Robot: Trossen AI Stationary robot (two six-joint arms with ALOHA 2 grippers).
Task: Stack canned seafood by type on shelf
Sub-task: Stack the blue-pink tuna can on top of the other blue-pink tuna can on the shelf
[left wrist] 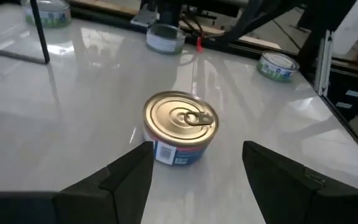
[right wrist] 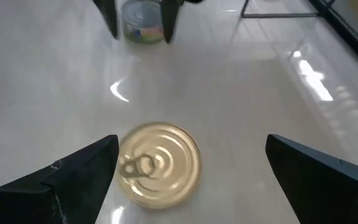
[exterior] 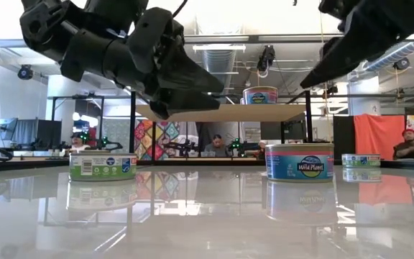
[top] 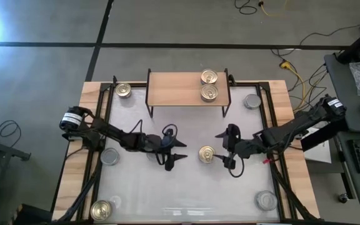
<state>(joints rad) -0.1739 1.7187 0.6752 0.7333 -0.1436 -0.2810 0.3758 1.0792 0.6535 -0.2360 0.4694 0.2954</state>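
Observation:
A gold pull-ring tin (top: pixel 207 154) stands on the white table between my two grippers, touched by neither. My left gripper (top: pixel 181 150) is open just to its left, and the left wrist view shows the tin (left wrist: pixel 180 127) ahead of the spread fingers. My right gripper (top: pixel 220 147) is open just to its right and above it, over the tin (right wrist: pixel 160 163). Two gold tins (top: pixel 209 77) (top: pixel 209 93) rest one behind the other on the right end of the light-wood shelf (top: pixel 174 89), which stands at the table's far side.
Other tins stand around the table: gold ones at the far left (top: pixel 124 90) and near left (top: pixel 100 209), silver ones at the left (top: pixel 110 155), far right (top: pixel 252 101) and near right (top: pixel 266 200). People sit in the room behind the table (exterior: pixel 408 144).

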